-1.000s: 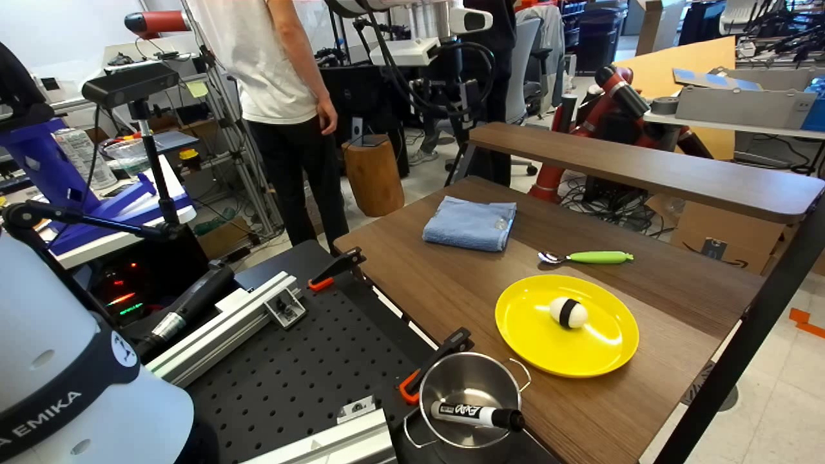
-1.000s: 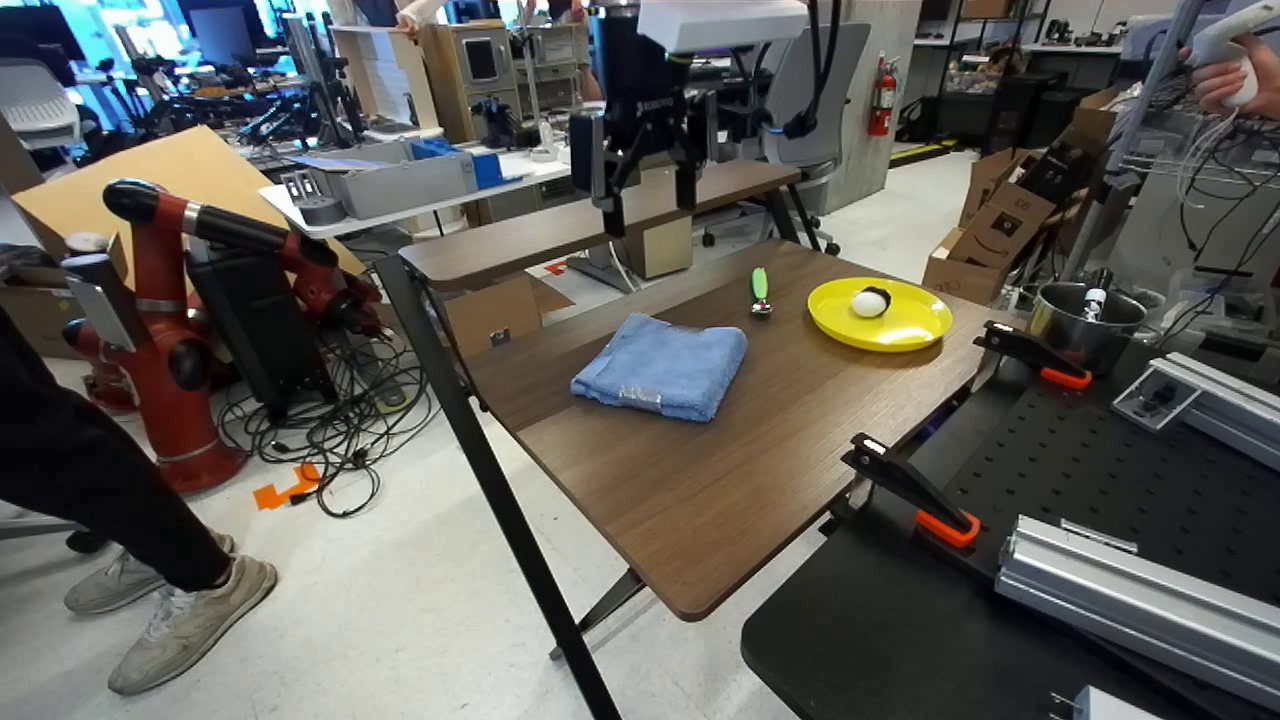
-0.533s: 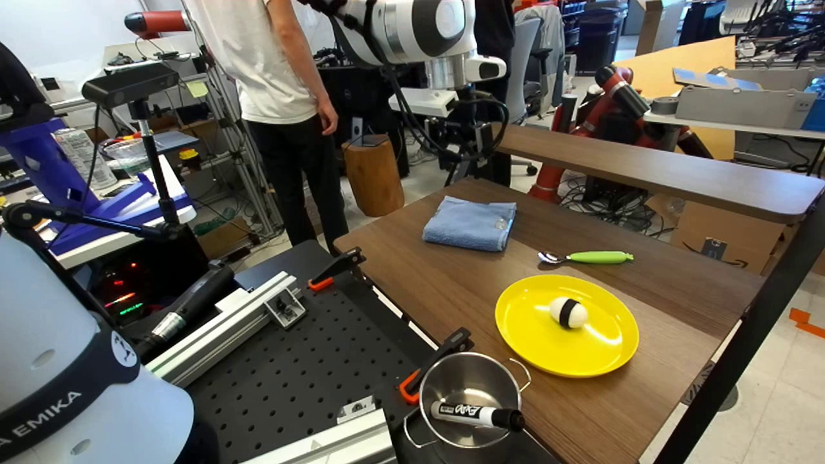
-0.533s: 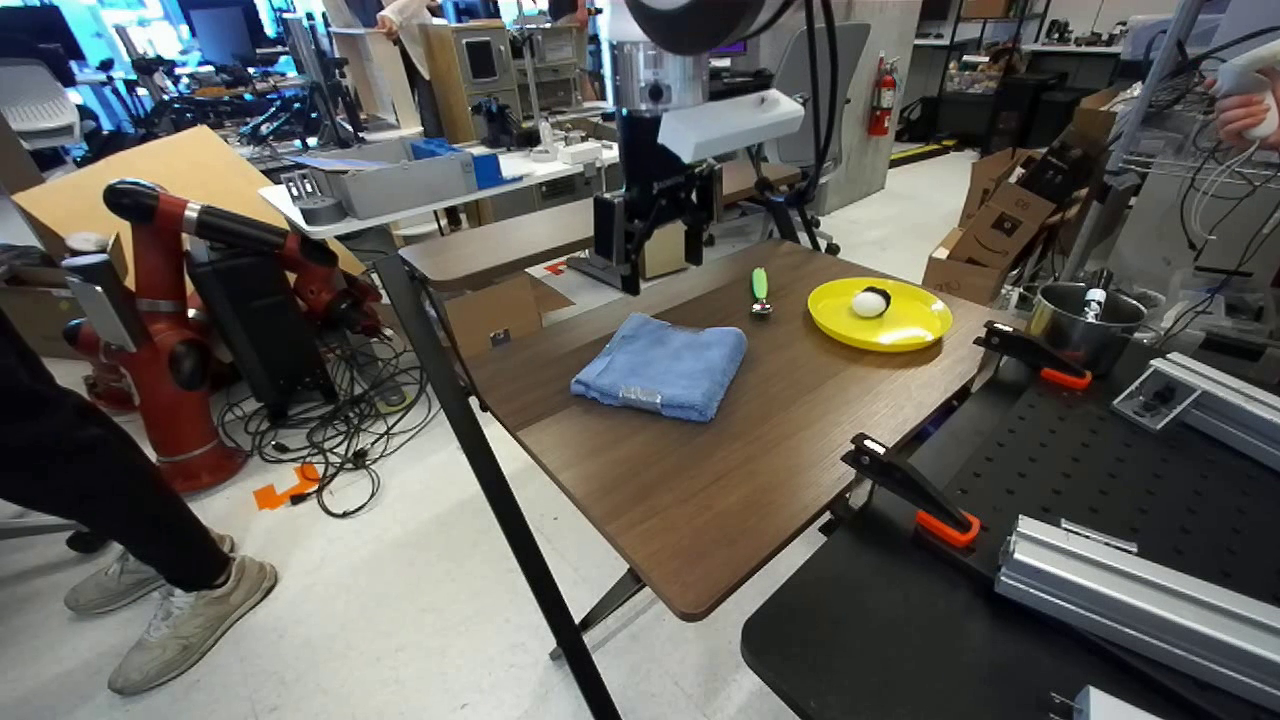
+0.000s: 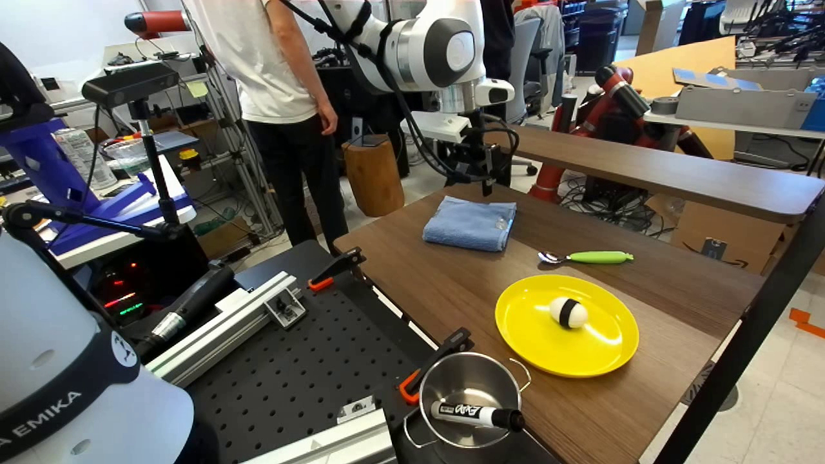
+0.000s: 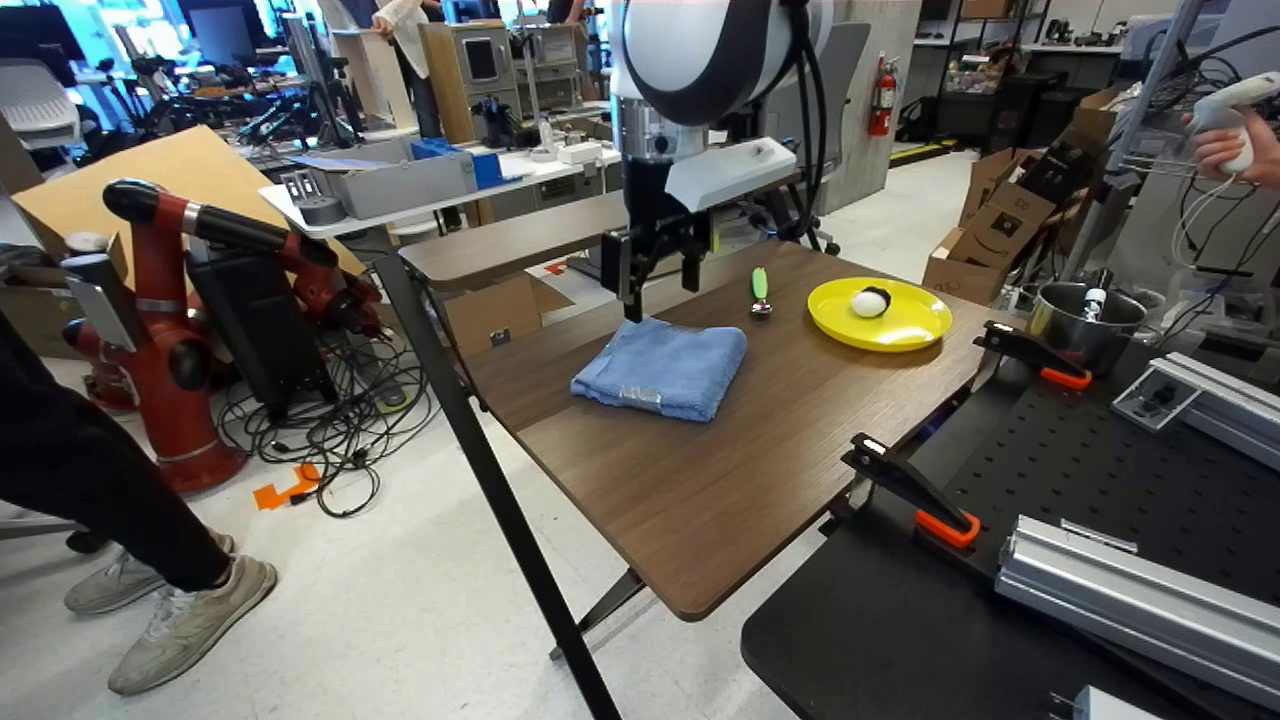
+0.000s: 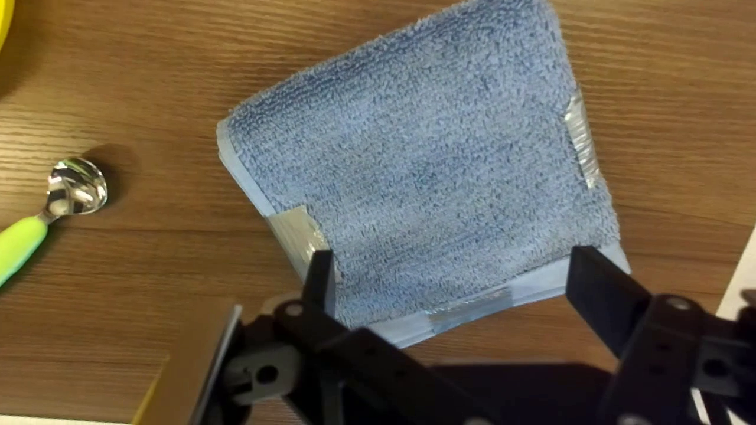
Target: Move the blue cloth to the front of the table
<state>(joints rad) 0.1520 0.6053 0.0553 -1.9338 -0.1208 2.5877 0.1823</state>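
The blue cloth (image 5: 469, 223) lies flat and folded on the brown wood table (image 5: 406, 264). It also shows in an exterior view (image 6: 662, 368), and it fills the middle of the wrist view (image 7: 425, 165), with strips of clear tape on its edges. My gripper (image 6: 661, 298) is open and empty, pointing down above the cloth's edge on the raised bench's side. In the wrist view its two fingertips (image 7: 453, 252) stand wide apart over that edge. I cannot tell the exact height, but no finger visibly presses the cloth.
A green-handled spoon (image 5: 599, 258) and a yellow plate (image 5: 528, 348) with a white, black-banded egg-shaped item (image 5: 568, 312) lie on the table. A raised wooden bench (image 5: 644, 171) stands along one side. Black clamps (image 6: 905, 485) and a steel pot (image 5: 445, 374) with a marker are along the opposite edge.
My gripper has come down from high above the table to just over the cloth's edge. It stays open. The cloth and other table items have not moved.
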